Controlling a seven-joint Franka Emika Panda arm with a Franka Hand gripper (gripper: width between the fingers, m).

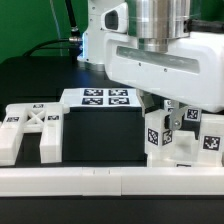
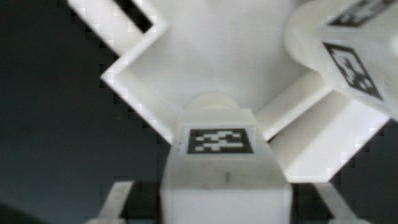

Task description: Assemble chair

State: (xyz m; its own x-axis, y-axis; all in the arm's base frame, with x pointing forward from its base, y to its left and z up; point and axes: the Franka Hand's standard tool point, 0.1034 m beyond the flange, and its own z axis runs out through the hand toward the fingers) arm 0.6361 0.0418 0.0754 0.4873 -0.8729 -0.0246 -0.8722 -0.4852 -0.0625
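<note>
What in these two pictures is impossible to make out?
1. Exterior view: the tips of the gripper are hidden among the tagged blocks, so what it holds is unclear.
2. Exterior view: the X-braced panel is cut off by the left edge, and the arm by the top edge.
3. Wrist view: the tagged part fills a blurred close-up. Its ends run off the edges, so its full shape is unclear.
</note>
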